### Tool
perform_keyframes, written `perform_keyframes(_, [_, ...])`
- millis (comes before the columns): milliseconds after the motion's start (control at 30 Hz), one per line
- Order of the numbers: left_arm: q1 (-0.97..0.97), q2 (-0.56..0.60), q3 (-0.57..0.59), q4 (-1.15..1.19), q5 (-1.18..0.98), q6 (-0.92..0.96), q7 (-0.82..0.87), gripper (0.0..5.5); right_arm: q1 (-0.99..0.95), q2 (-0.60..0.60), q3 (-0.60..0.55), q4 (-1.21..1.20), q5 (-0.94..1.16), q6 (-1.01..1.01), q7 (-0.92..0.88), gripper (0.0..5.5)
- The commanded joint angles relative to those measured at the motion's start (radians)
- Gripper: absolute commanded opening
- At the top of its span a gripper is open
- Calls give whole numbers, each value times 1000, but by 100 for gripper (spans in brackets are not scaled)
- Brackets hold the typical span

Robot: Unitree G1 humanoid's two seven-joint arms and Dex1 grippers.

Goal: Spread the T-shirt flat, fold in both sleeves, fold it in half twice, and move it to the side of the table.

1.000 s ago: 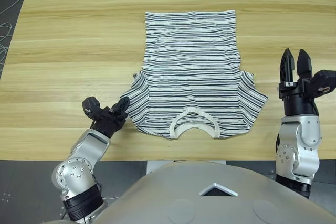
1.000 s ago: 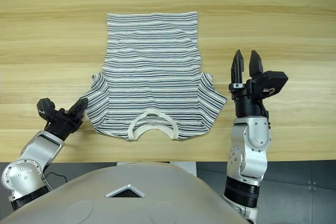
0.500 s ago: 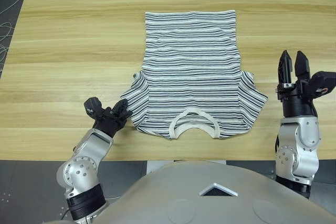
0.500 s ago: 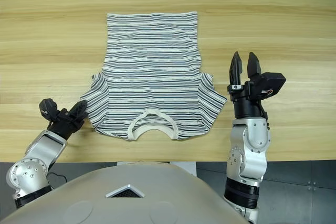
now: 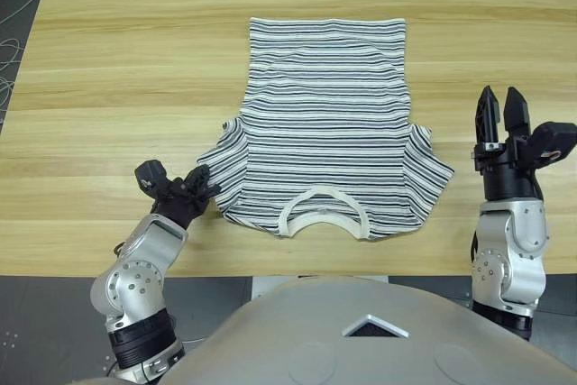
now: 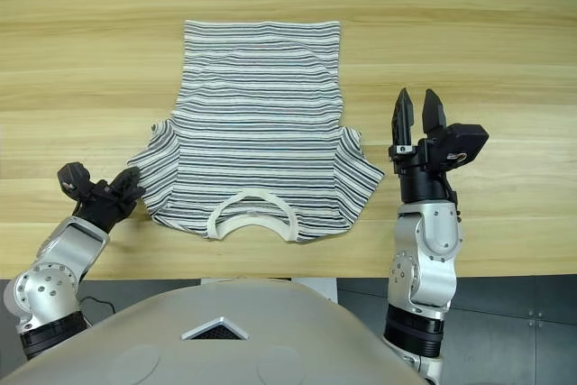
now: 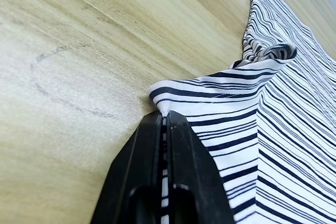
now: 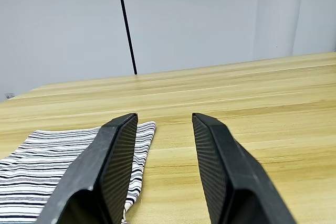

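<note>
A black-and-white striped T-shirt lies on the wooden table with its white collar toward the near edge and its hem at the far side. My left gripper is shut on the edge of the shirt's left sleeve, low on the table near the front edge. The sleeve cloth bunches a little beyond the fingers. My right gripper points level to the far side and is open, just right of the right sleeve, holding nothing.
The table's near edge runs just below the collar. Bare wood stretches to the left, right and far side of the shirt. Cables lie on the dark floor at the far left.
My left gripper has closed on the left sleeve edge and pulled it outward to the left; the shirt's near part shifted left with it. The right gripper barely moved.
</note>
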Motion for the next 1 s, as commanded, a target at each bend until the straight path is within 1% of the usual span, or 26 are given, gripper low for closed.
perform_keyframes(33, [3,18,-4,-21,28,11,1,12,-4,1,0,9,-1,-3,-2,195])
perform_keyframes(100, [6,22,-20,-51,31,12,-13,12,-2,2,-1,9,-2,-4,-3,195])
perform_keyframes(267, [32,68,-109,-182,86,-17,-90,12,7,4,1,18,-7,-14,-3,195])
perform_keyframes(433, [50,77,-155,-213,131,-47,-137,12,21,6,7,22,-11,-18,-3,195])
perform_keyframes(667, [121,139,-298,-223,247,-100,-259,12,19,3,12,24,-13,-17,-2,195])
perform_keyframes(1000, [157,160,-366,-234,320,-169,-350,12,17,5,15,35,-19,-24,-2,195])
